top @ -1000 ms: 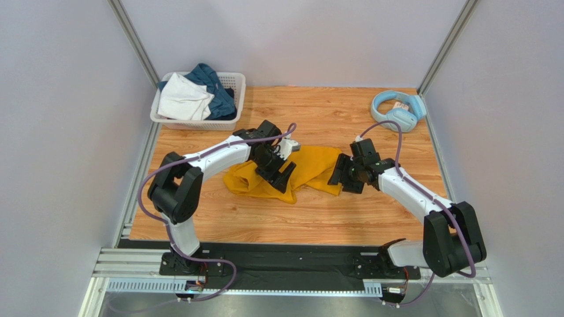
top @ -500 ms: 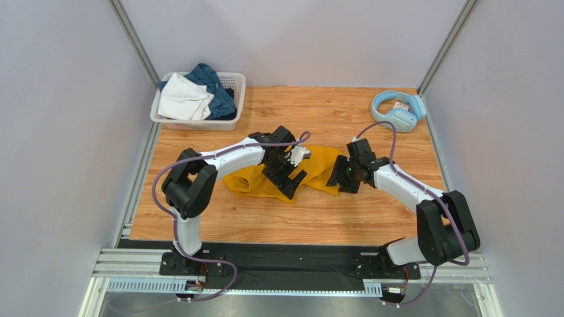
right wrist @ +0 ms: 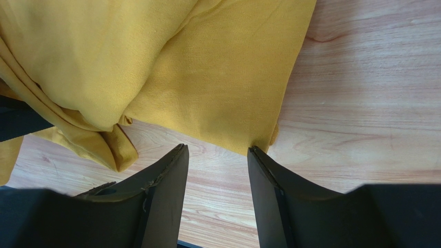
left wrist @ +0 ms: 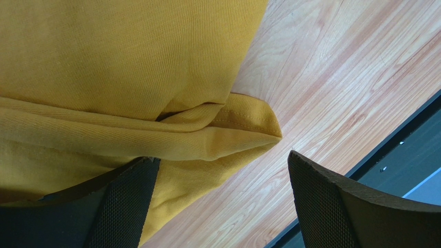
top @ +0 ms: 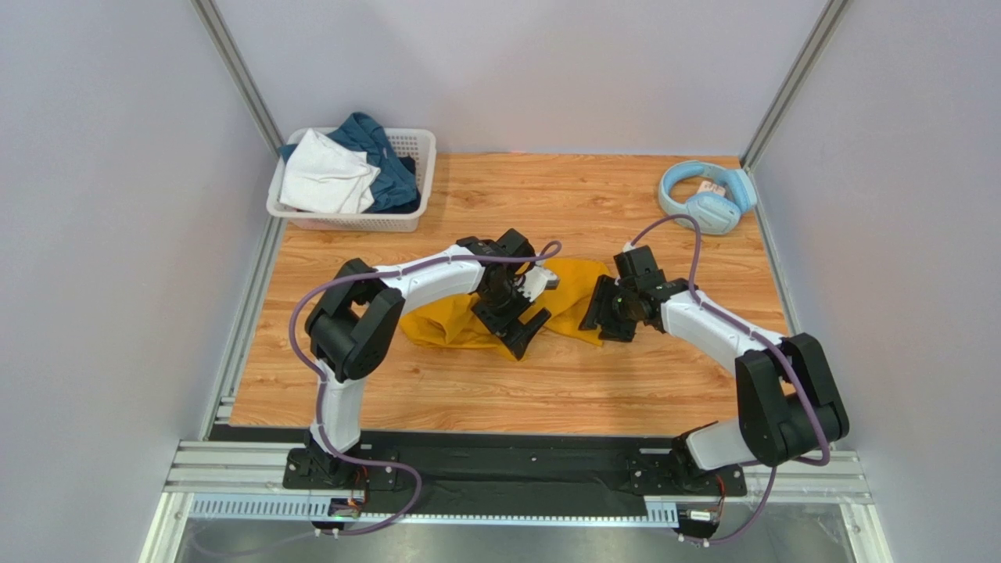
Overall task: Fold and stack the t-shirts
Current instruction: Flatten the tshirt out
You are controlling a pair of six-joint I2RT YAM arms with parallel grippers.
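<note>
A mustard-yellow t-shirt [top: 441,325] lies crumpled in the middle of the wooden table [top: 564,381]. My left gripper [top: 521,329] hangs low over its near edge, jaws wide open. In the left wrist view a folded hem corner [left wrist: 248,129] of the shirt [left wrist: 114,67] lies just beyond the gripper [left wrist: 221,157], and one finger [left wrist: 124,201] is above the cloth. My right gripper [top: 599,317] is at the shirt's right end. It [right wrist: 217,149] is open over bare wood, with the shirt's edge [right wrist: 228,93] just past its tips. A white t-shirt [top: 323,176] and a dark teal one [top: 388,164] lie in the basket.
A white lattice basket [top: 421,147] stands at the table's back left corner. Light-blue headphones [top: 703,194] lie at the back right. Grey walls close off both sides and the back. A black rail [top: 517,463] runs along the near edge.
My left arm has swung right and nearer across the yellow shirt, and its jaws opened wider. The right gripper stayed at the shirt's edge and its jaws narrowed.
</note>
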